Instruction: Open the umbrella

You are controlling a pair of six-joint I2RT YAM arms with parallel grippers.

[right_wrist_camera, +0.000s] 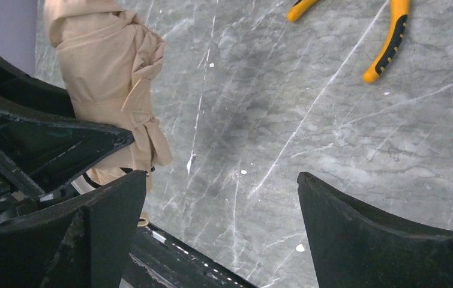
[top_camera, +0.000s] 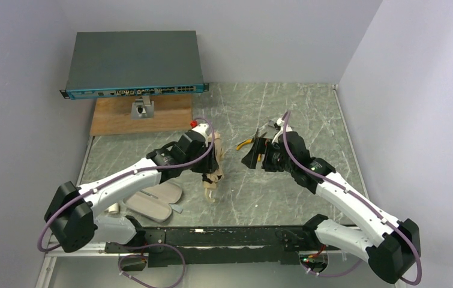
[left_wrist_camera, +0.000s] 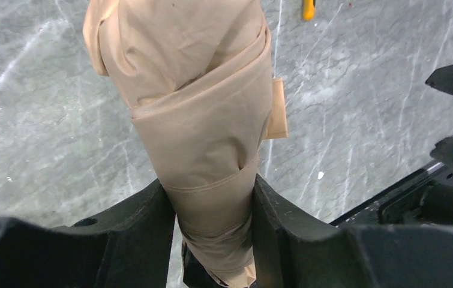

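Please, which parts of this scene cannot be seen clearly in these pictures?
- Top view: the left gripper covers the middle of the tan folded fabric umbrella.
- Left wrist view: the bottom edge cuts off the umbrella's lower end.
- Right wrist view: the top edge cuts off the head of the yellow-handled pliers.
- Top view: the port labels on the grey flat network switch are too small.
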